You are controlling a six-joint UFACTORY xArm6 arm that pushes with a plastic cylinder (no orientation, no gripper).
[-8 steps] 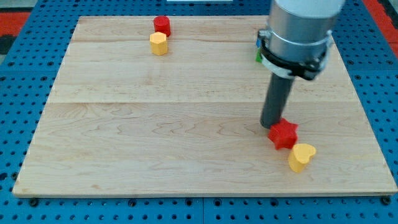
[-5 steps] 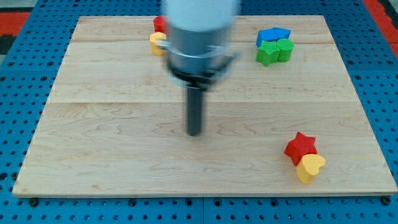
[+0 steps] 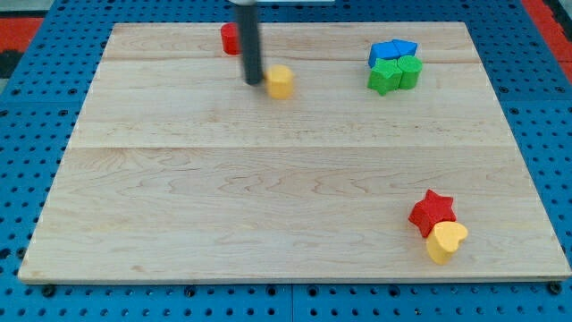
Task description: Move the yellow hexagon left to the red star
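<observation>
The yellow hexagon (image 3: pixel 280 81) lies in the upper middle of the wooden board (image 3: pixel 179 206), at about 3 o'clock from my tip (image 3: pixel 254 83) and just beside it; whether they touch cannot be told. My tip is a bare rod end with nothing to open or close, so it grasps nothing and simply sweeps across the board. A red block (image 3: pixel 230 38), partly hidden behind the rod, sits at about 11 o'clock from my tip. The red star (image 3: pixel 433 213) is well apart, at about 5 o'clock from the hexagon, touching a yellow heart (image 3: pixel 446 241) at its own 5 o'clock. A blue block (image 3: pixel 392 50) and green block (image 3: pixel 395 73) cluster at 3 o'clock.
</observation>
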